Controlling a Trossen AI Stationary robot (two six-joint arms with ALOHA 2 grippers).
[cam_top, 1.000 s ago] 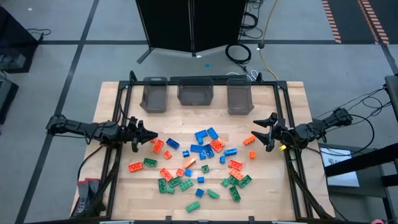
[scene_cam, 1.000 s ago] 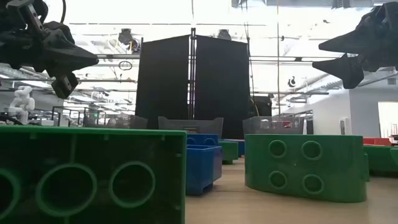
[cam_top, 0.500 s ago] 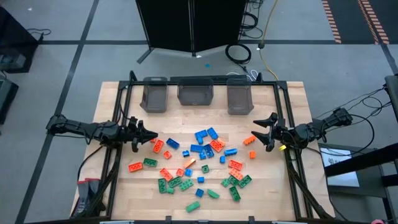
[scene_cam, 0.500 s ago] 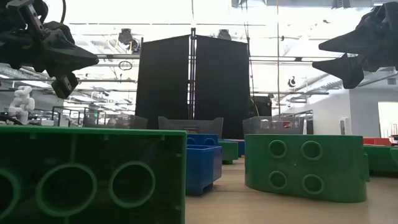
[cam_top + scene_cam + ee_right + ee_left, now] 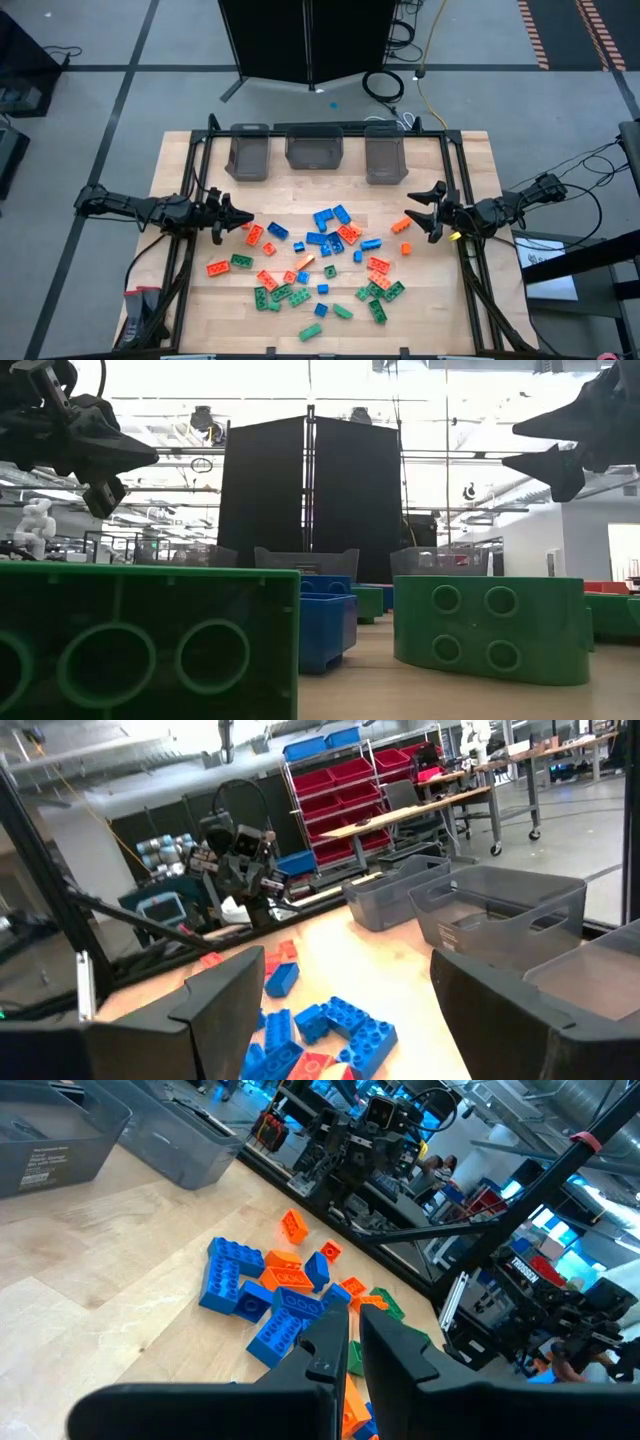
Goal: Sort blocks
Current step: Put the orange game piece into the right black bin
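Observation:
Many small green, blue and orange-red blocks (image 5: 320, 265) lie scattered on the middle of the wooden table; they also show as blocks (image 5: 270, 1295) in the left wrist view and blocks (image 5: 345, 1020) in the right wrist view. My left gripper (image 5: 245, 220) hovers at the left of the heap, pointing level toward it, its fingers (image 5: 330, 1345) almost together with nothing between them. My right gripper (image 5: 413, 212) hovers at the heap's right side, open and empty, its fingers (image 5: 225, 995) wide apart. Both stand above the table in the low view.
Three grey translucent bins (image 5: 314, 150) stand in a row along the table's far edge, also seen as bins (image 5: 500, 910) in the right wrist view. A big green block (image 5: 150, 640) lies right before the low camera. Bare wood lies between bins and heap.

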